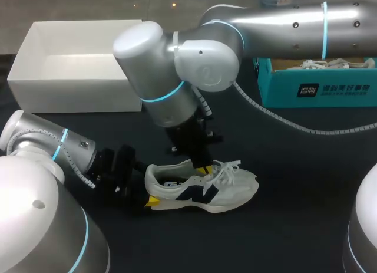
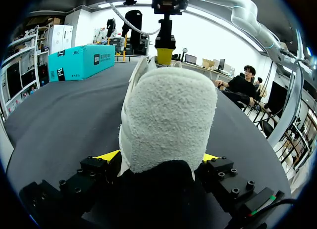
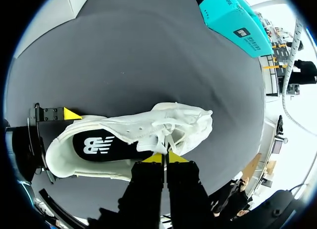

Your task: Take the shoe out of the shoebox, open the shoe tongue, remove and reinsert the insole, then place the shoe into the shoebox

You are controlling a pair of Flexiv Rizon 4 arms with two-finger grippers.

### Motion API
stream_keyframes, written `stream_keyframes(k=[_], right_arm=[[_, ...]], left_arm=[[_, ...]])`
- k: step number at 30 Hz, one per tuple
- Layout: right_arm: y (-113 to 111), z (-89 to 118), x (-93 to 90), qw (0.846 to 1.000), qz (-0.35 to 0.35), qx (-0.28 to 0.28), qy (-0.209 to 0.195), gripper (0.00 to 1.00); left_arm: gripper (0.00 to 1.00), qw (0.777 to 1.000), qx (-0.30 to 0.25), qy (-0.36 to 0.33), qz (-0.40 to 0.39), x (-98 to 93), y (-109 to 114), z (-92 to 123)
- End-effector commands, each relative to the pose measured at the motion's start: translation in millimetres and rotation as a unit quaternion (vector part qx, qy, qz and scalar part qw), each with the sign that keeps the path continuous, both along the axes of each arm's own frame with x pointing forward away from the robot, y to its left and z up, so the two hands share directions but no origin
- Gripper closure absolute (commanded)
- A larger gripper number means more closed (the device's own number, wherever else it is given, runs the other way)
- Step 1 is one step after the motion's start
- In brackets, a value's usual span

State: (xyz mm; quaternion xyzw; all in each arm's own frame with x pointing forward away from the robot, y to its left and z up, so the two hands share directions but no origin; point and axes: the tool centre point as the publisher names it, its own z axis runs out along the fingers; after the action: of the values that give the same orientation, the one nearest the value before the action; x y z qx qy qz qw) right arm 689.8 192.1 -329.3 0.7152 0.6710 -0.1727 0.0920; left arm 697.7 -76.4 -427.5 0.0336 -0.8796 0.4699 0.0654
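A white sneaker with a dark side logo lies on its sole on the dark table, toe to the right. My left gripper comes in low from the left, its fingers pressed against both sides of the heel. From above, my right gripper comes down onto the shoe's opening. In the right wrist view its yellow tips are pinched together on a white strip of the tongue by the laces. The dark insole shows inside the shoe.
An open white box stands at the back left. A teal shoebox with another white shoe in it stands at the back right. The right arm's grey cable hangs over the table behind the sneaker.
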Motion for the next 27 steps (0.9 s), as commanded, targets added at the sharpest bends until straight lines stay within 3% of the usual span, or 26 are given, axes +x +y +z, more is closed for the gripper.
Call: stream_keyframes(k=[1,18,27], right_arm=[[-11.6,8.8,-10.7,0.986,-0.147,-0.018,-0.072,1.0],[-62.2,28.4,-14.2,0.975,-0.197,-0.041,-0.092,1.0],[-93.5,6.5,-18.7,0.968,-0.239,-0.039,-0.067,1.0]], left_arm=[[1.0,1.0,0.001,0.0,0.0,2.5,0.7,-5.0],[1.0,1.0,0.001,0.0,0.0,2.5,0.7,-5.0],[1.0,1.0,0.001,0.0,0.0,2.5,0.7,-5.0]])
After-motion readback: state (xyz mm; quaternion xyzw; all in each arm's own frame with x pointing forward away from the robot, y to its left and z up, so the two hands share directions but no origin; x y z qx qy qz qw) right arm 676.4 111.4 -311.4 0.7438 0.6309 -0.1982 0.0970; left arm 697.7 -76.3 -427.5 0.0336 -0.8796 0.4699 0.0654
